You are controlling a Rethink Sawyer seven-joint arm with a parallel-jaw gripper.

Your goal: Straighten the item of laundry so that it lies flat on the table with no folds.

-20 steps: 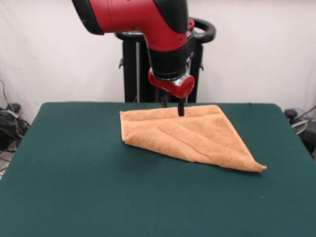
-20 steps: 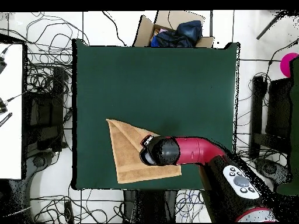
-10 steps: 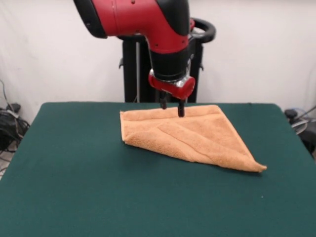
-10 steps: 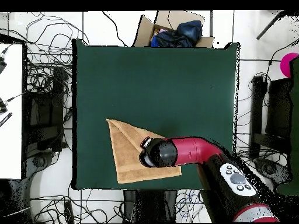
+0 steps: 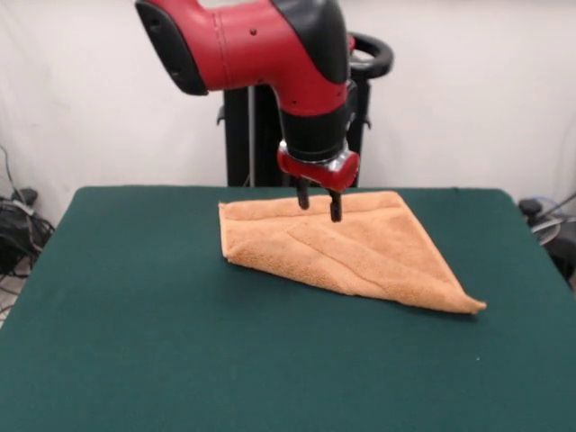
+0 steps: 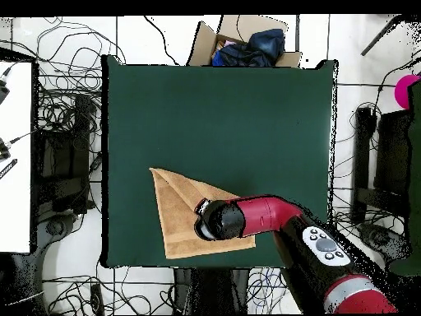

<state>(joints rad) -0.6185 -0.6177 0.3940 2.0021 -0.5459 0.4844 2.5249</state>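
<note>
Orange-tan terry towel (image 5: pixel 346 250) lies folded on the dark green bench (image 5: pixel 180 342). In the front view it sits in the far half of the bench, slightly right of centre. Its outline is roughly triangular: one straight edge runs along the far side, a blunt corner sits at the left, and a long point reaches toward the near right. A diagonal fold ridge crosses the upper layer from the left-centre toward that point. A woven border band is faintly visible along the far edge.

In the overhead view the towel (image 6: pixel 182 216) lies near the bench edge closest to the robot's base, left of centre, with its point directed up and left.

The red and black arm (image 5: pixel 270 54) comes down over the far part of the towel. The tool (image 5: pixel 318 203) hangs just above the cloth near its far edge. Its two dark fingers (image 5: pixel 335 207) point downward with a clear gap between them, so it is open with nothing held. The tips do not touch the cloth.

In the overhead view the arm's wrist (image 6: pixel 220 220) hides the tool and covers the middle of the towel.

A cardboard box (image 6: pixel 247 43) holding dark blue fabric sits on the floor beyond the far bench edge.
</note>
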